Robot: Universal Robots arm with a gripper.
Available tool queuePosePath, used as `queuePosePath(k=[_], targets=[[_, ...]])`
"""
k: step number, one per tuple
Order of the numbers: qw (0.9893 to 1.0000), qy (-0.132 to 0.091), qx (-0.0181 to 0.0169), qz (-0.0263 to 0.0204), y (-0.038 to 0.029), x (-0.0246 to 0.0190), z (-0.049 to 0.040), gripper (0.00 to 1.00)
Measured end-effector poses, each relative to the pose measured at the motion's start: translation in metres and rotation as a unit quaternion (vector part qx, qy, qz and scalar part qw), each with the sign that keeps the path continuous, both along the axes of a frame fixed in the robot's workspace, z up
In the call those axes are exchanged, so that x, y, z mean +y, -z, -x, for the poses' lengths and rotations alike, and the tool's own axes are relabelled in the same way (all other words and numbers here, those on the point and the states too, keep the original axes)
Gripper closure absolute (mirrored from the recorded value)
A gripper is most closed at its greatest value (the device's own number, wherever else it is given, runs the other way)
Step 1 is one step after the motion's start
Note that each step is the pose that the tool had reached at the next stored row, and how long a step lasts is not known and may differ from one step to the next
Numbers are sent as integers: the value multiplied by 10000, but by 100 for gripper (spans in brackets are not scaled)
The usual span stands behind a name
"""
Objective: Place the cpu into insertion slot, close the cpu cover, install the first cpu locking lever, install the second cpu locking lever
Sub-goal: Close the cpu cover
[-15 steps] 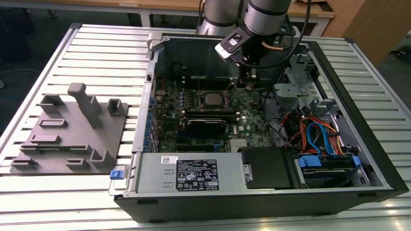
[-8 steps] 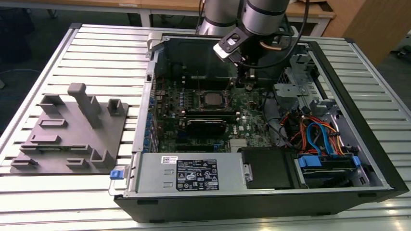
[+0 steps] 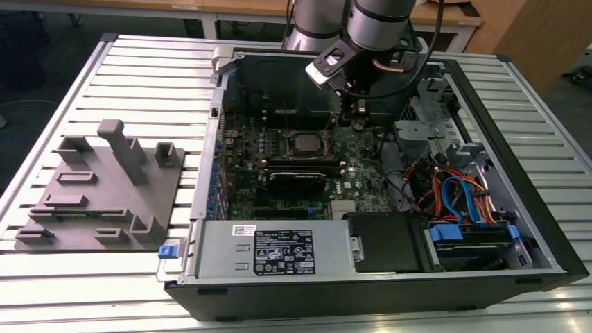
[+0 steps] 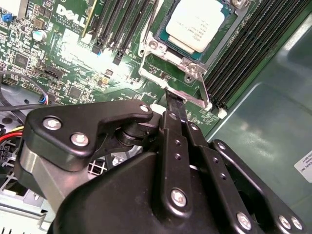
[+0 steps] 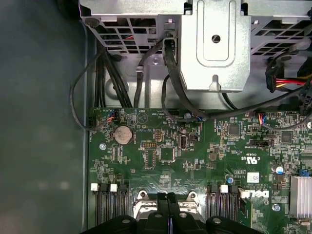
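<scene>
Claw (image 4: pixel 171 98): fingers pressed together with nothing between them, tip down over the motherboard (image 5: pixel 195 146).
cpu (image 4: pixel 197 24): just beyond the claw's tip, lying flat in the insertion slot (image 4: pixel 147 57).
cpu cover (image 4: pixel 168 52): still raised open.
Locking lever (image 4: pixel 191 97): silvery bar right at the claw's tip; whether they touch cannot be told.
Computer case (image 3: pixel 370 295): open on the slatted surface (image 3: pixel 138 69), with the claw inside it.
</scene>
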State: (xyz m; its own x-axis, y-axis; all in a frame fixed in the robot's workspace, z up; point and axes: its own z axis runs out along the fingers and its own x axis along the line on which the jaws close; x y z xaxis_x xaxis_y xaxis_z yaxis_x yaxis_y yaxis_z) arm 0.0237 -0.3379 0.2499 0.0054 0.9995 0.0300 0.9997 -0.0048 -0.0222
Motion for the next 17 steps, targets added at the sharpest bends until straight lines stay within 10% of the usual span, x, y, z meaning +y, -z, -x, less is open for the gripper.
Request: queuePosePath(k=[17], targets=[[10000,0,0,0,4,0,36,90]])
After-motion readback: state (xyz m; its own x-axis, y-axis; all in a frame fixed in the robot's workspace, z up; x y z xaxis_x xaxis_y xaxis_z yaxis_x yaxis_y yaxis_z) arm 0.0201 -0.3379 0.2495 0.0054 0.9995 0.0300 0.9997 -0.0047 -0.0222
